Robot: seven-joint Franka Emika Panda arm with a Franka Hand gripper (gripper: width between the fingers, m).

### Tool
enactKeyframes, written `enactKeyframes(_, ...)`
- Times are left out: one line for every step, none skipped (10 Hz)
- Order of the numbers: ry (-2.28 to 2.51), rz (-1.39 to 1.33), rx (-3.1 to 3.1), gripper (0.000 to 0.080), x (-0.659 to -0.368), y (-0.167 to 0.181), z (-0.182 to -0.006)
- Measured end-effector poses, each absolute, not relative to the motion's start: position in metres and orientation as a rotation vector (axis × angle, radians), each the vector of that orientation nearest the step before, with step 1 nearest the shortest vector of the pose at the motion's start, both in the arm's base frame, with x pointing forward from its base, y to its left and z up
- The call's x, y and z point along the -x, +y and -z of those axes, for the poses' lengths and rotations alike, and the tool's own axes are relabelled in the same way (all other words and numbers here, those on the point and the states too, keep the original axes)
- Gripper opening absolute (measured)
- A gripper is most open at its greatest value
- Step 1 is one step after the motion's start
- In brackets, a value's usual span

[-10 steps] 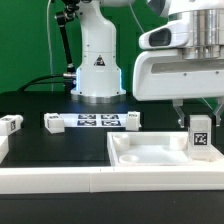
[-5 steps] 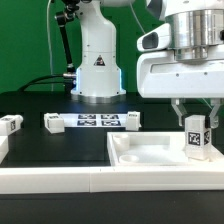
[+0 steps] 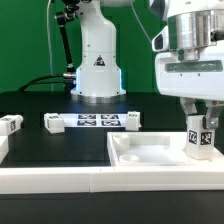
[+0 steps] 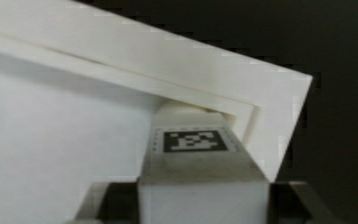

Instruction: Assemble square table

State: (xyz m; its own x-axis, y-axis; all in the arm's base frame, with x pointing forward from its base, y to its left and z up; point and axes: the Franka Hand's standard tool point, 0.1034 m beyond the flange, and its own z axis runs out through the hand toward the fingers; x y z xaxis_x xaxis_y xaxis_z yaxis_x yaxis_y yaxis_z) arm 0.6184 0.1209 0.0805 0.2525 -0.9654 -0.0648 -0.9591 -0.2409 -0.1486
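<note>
Leg [image 3: 200, 140] upright in slab [image 3: 145, 155] corner

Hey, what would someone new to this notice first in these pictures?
The robot's hand on the exterior view's right, gripping a tagged white leg upright at a corner of the white tabletop. The arm's white base stands at the back, with the marker board lying flat before it.

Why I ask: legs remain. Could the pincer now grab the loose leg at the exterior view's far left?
Probably not: the pincer is shut on another leg at the tabletop; otherwise the way looks free.
</note>
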Motion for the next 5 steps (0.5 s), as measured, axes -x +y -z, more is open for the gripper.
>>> enactKeyframes(1.919, 0.043, 2.274, 0.0291, -0.6183, 0.1211, -0.0802)
enactKeyframes(1.978, 0.030, 2.216, 0.0291, -0.6182, 0.1212, -0.0798)
enactKeyframes(2.015, 0.025, 2.181, 0.0291, -0.6182, 0.1214, -0.0797)
enactKeyframes(2.084, 0.010, 2.107, 0.0291, -0.6181, 0.1215, -0.0794)
enactKeyframes(2.129, 0.002, 2.057, 0.0291, -0.6183, 0.1215, -0.0792)
